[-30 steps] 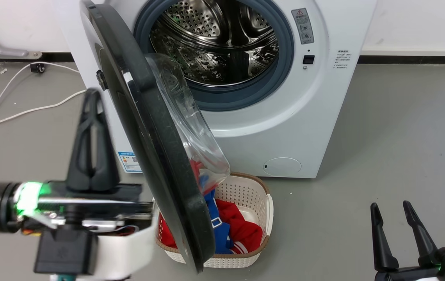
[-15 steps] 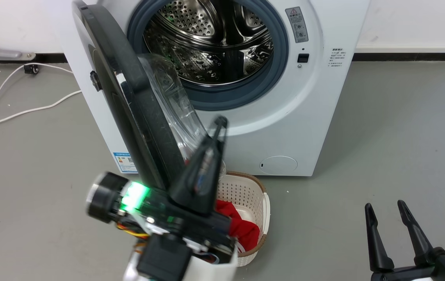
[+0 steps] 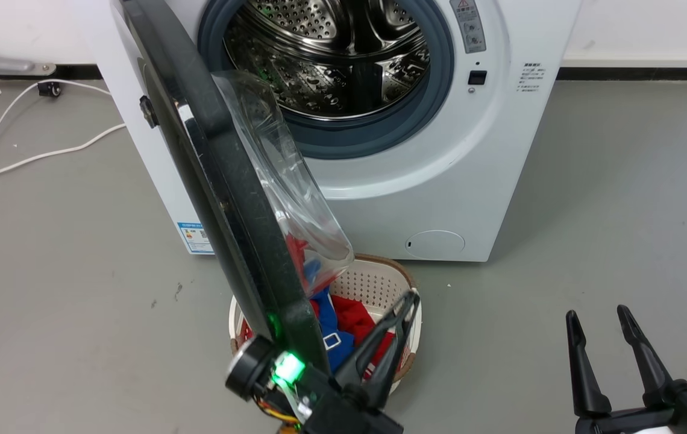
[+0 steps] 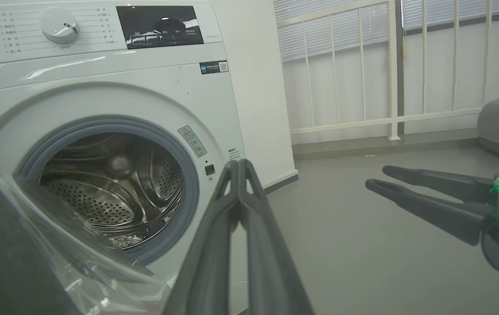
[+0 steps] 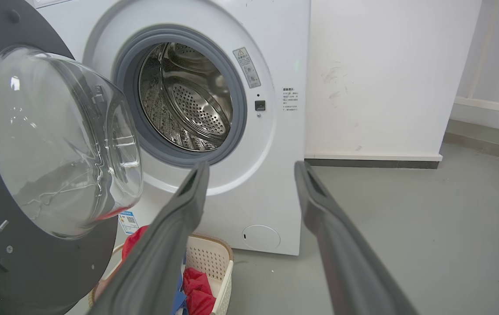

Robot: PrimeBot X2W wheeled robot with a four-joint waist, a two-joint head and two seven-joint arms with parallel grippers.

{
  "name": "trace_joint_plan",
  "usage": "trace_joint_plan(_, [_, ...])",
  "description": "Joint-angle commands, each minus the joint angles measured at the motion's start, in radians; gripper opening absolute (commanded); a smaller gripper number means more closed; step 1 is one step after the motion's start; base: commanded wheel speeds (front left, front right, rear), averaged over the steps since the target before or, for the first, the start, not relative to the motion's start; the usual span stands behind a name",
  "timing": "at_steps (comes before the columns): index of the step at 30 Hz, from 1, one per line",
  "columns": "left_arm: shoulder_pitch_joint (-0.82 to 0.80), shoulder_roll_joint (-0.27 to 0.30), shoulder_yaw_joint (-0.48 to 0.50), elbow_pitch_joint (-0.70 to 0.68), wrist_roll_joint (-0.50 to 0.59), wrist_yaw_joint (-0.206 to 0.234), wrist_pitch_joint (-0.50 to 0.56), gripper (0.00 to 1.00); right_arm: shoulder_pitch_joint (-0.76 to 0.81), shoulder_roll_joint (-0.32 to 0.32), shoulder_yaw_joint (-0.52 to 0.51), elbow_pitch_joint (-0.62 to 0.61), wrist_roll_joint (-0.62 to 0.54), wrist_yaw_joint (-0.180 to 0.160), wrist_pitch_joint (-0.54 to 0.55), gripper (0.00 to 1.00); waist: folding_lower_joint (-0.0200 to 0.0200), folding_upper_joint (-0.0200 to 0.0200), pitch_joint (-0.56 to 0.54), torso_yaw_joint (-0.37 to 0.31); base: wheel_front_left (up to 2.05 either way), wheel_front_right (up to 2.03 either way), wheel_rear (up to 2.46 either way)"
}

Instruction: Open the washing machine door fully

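From my console, the washing machine [image 3: 500,150] is the biggest thing in the head view, a white front-loader standing on grey floor against a white wall. The washing machine door [image 3: 229,199] stands swung well out from the front, hinged on the robot's left side of the opening. I see it nearly edge-on, and its clear glass bowl [image 3: 283,181] bulges toward the right. The mouth is uncovered, showing the steel drum [image 3: 325,54] inside the grey gasket [image 3: 379,132]. A white perforated basket [image 3: 373,280] holding red and blue clothes [image 3: 349,313] sits on the floor just in front of the machine, and the door's lower edge hangs over it. My left gripper [image 3: 411,299] is low beside that lower edge, over the basket, with its fingers pressed together at the tips and nothing between them. I cannot tell whether its body touches the door. My right gripper [image 3: 596,313] hangs well apart at the lower right, its fingers spread wide and holding nothing. Low on the machine's front are a round flap [image 3: 435,244] and a blue label sticker [image 3: 196,237]. A white cable [image 3: 48,154] trails across the floor at the left.
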Motion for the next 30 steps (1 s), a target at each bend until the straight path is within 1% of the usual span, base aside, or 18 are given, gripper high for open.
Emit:
trace_joint_plan(1, [0.014,0.004,-0.003,0.010,-0.002,-0.003,-0.006,0.00,-0.008,0.002,-0.002,-0.005,-0.002,0.000,-0.002,1.00,0.0000,0.0000,0.004,0.002,0.00,0.00,0.00])
trace_joint_plan(6, [0.048,0.011,-0.003,0.070,-0.019,0.012,-0.009,0.00,-0.016,0.002,-0.003,-0.002,-0.002,0.000,-0.002,1.00,0.0000,0.0000,0.016,0.009,0.00,0.00,0.00])
trace_joint_plan(15, [0.081,0.023,0.046,0.172,-0.061,0.051,-0.015,0.00,-0.025,0.002,-0.008,0.008,0.005,0.000,-0.002,1.00,0.0000,0.0000,0.033,0.023,0.00,0.00,0.00])
trace_joint_plan(20, [0.095,0.032,0.071,0.184,-0.074,0.070,-0.013,0.00,-0.023,0.002,-0.012,0.014,0.011,0.000,-0.002,1.00,0.0000,0.0000,0.036,0.042,0.00,0.00,0.00])
trace_joint_plan(24, [0.104,0.046,0.102,0.177,-0.082,0.094,-0.013,0.00,-0.017,0.002,-0.012,0.016,0.012,0.000,-0.002,1.00,0.0000,0.0000,0.037,0.065,0.00,0.00,0.00])
trace_joint_plan(27, [0.120,0.068,0.145,0.167,-0.092,0.121,-0.011,0.00,-0.010,0.002,-0.010,0.019,0.014,0.000,-0.002,1.00,0.0000,0.0000,0.040,0.088,0.00,0.00,0.00])
trace_joint_plan(30, [0.135,0.083,0.172,0.152,-0.096,0.136,-0.010,0.00,-0.006,0.002,-0.013,0.019,0.014,0.000,-0.002,1.00,0.0000,0.0000,0.044,0.113,0.00,0.00,0.00])
